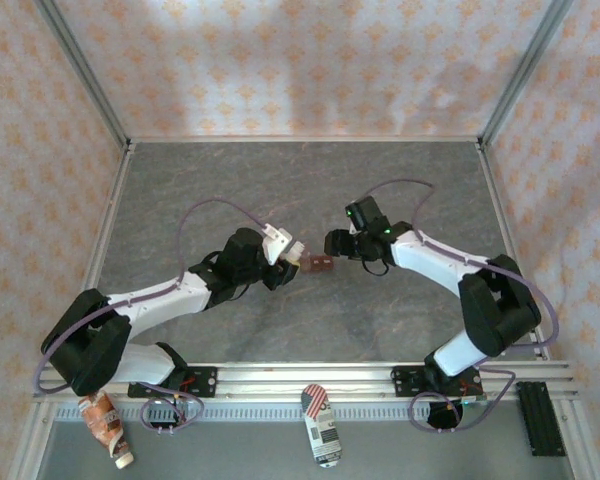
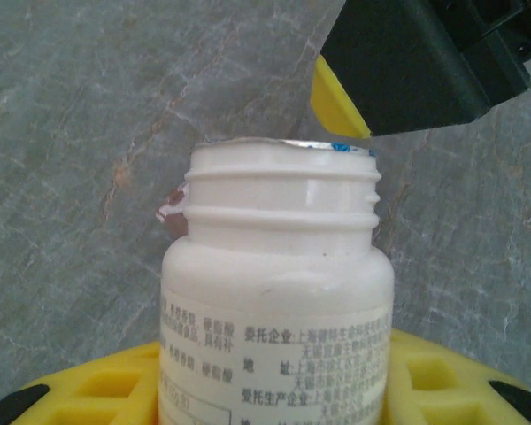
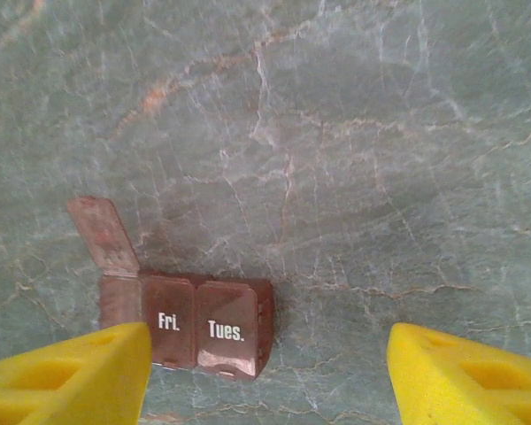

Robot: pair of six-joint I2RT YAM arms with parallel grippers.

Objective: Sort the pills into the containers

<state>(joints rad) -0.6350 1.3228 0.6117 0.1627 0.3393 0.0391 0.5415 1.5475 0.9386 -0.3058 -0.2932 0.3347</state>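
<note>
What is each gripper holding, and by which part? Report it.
The left gripper grips the white bottle by its lower body, below the uncapped threaded neck. The right gripper holds nothing; its fingers stand open near the pill organizer.

The top external camera looks steeply down from high behind the near edge, taking in the whole grey table (image 1: 310, 190). The left wrist camera sits very close to a white bottle (image 2: 279, 292), facing the table beyond it. The right wrist camera looks down from close range, with the pill organiser (image 3: 195, 328) at lower left; in the top view the organiser lies at centre frame.
</note>
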